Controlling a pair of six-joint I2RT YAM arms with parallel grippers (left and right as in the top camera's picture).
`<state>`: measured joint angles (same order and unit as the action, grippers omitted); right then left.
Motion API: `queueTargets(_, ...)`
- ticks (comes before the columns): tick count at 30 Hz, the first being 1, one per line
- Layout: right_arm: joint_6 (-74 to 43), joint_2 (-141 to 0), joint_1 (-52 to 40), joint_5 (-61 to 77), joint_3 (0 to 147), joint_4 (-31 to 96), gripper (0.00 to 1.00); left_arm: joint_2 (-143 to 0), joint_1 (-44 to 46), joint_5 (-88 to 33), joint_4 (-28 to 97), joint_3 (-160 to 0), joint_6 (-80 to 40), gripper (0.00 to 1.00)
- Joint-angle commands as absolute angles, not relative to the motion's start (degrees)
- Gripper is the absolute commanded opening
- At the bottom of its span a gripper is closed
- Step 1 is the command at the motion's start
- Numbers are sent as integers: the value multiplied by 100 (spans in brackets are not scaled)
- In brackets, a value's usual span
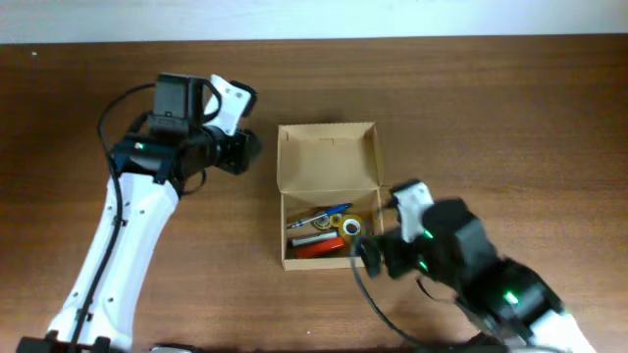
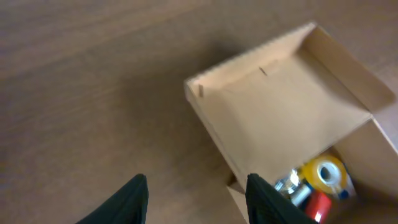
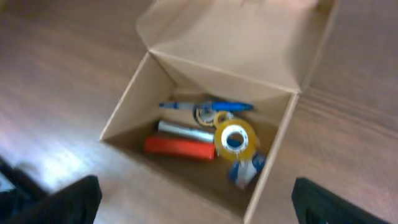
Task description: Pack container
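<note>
The container, a brown cardboard box (image 1: 329, 157), lies mid-table with its flap lid folded back flat. Inside it are a red marker (image 1: 316, 249), a yellow tape roll (image 1: 350, 227), a blue pen (image 1: 331, 211) and a silver pen. My left gripper (image 1: 251, 147) hovers left of the lid, partly open with only bare table between its fingers (image 2: 196, 202). The box (image 2: 286, 106) lies to its right. My right gripper (image 1: 368, 253) is at the box's near right corner, wide open above the box's near edge (image 3: 199, 205). The tape roll (image 3: 235, 139) and red marker (image 3: 179, 147) show just beyond it.
The brown wooden table (image 1: 510, 118) stretches around the box. A pale wall edge runs along the back. The left arm's white links (image 1: 118, 255) cross the left side of the table, and the right arm (image 1: 491, 284) fills the near right corner.
</note>
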<state>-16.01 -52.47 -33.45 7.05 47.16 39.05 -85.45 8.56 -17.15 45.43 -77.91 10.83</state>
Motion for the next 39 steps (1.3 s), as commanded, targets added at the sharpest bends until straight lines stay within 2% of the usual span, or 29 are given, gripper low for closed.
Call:
queueTargets(1,-1485,-5793,-3072,749,4794,3607,100,-8742,727,-1931,4372,-7885,1035,49)
queueTargets(6,-1411,-6388,-2016,1428,5009,3057,95,-9135,565,-1968,3997,-7885,1031,50)
queueTargets(10,-1061,-6759,-1007,2432,5011,2545,90,-9607,384,-2456,3671,-7887,941,49)
queueTargets(15,-1028,-7513,-183,3336,5013,1734,84,-10256,268,-2766,3234,-7887,668,49)
queueTargets(18,-1044,-8134,150,3815,5050,1168,71,-10571,215,-2875,3024,-7887,399,49)
queueTargets(21,-1096,-8820,346,4117,5207,838,54,-10855,191,-2877,2886,-7887,137,32)
queueTargets(26,-1094,-9915,384,4617,5516,340,27,-11340,213,-3212,2812,-7887,-167,15)
queueTargets(29,-1096,-10333,384,4823,5546,62,13,-11587,213,-3417,2672,-7887,-405,10)
queueTargets(31,-1096,-10549,384,4838,5546,34,9,-11714,222,-3649,2600,-7887,-484,2)
queueTargets(34,-1094,-10792,353,5026,5546,-10,4,-11821,303,-3988,2469,-7887,-493,2)
queueTargets(39,-1092,-11026,169,5266,5546,-204,4,-11841,578,-4034,2292,-7887,-499,2)
